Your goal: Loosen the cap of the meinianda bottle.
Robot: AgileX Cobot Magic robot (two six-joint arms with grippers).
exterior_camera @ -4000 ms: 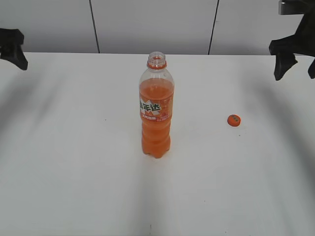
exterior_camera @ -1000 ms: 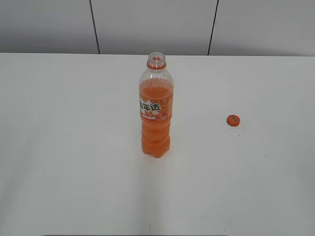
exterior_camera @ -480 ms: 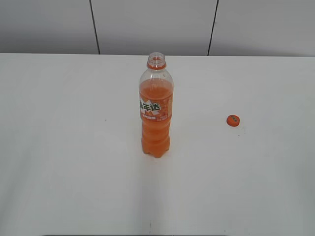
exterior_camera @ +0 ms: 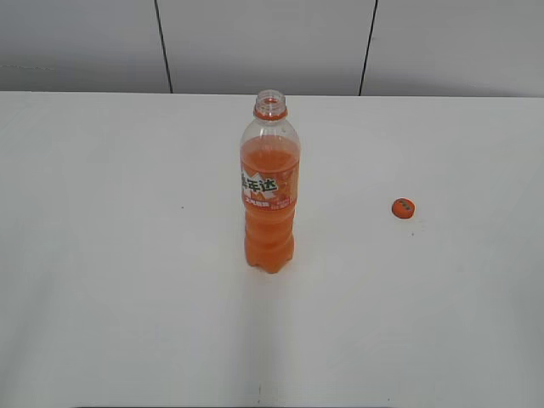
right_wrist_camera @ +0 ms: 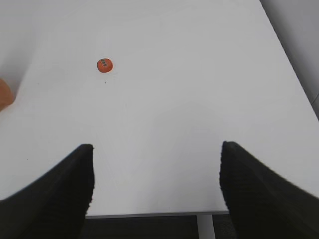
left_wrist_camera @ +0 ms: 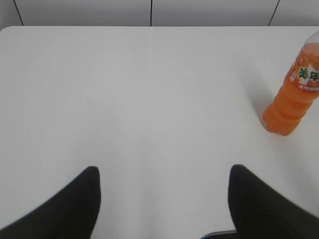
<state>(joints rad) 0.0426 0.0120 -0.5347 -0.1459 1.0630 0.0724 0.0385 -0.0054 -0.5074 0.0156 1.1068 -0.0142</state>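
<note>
orange meinianda bottle (exterior_camera: 270, 191) upright, mouth up (cap (exterior_camera: 403, 207) apart, flat).

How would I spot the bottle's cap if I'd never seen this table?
Start at the orange soda bottle standing mid-table with its neck open. Look right: the cap lies alone on the white table, a small flat orange disc with faint print.

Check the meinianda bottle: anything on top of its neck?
Nothing: the meinianda bottle stands upright with its mouth open, orange soda inside. The cap lies on the table, apart to its right. The cap's underside is hidden.
</note>
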